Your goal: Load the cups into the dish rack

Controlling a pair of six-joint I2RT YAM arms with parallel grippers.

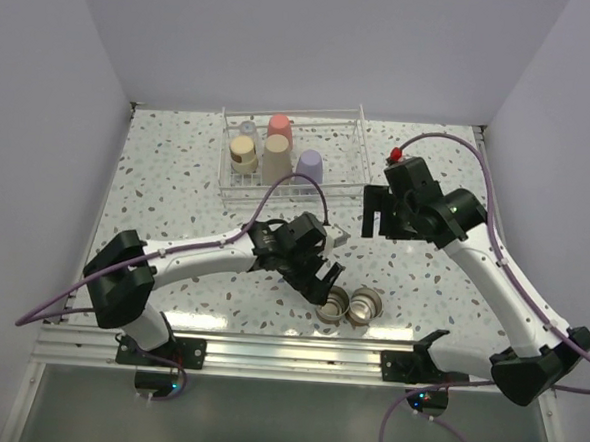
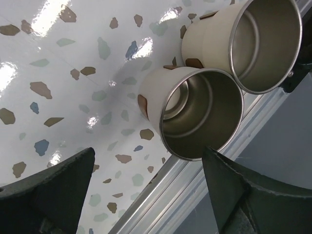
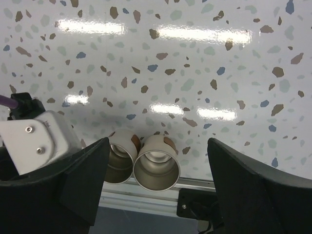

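Speckled terrazzo covers the surface (image 1: 178, 174), and seven cups show in all: five in the rack, two outside it.

In the top view, the left arm (image 1: 192, 260) reaches in from the lower left. The left pincer (image 1: 323, 279) sits at lower centre with its two fingers spread apart and nothing clamped between them. In its wrist view the mouth of one upright cup shows in the gap between the fingers (image 2: 48, 190).

At upper centre stands the dish rack (image 1: 341, 159), holding five cups. At its left end is one tiny clear cup (image 1: 247, 128), with one cream cup (image 1: 244, 156) just below it in the frame. Next comes one coral-red cup (image 1: 280, 128) with one larger beige cup (image 1: 276, 161) below it. Rightmost is one lavender cup (image 1: 309, 166).

Two steel cups stand upright on the surface at lower centre, just right of the left pincer. The left one (image 1: 334, 305) and the right one (image 1: 366, 307) touch each other. Their mouths face up.

Right of centre, beside the rack's lower right corner, the right pincer (image 1: 376, 212) has its fingers wide apart and holds nothing. It is well apart from the two upright cups.
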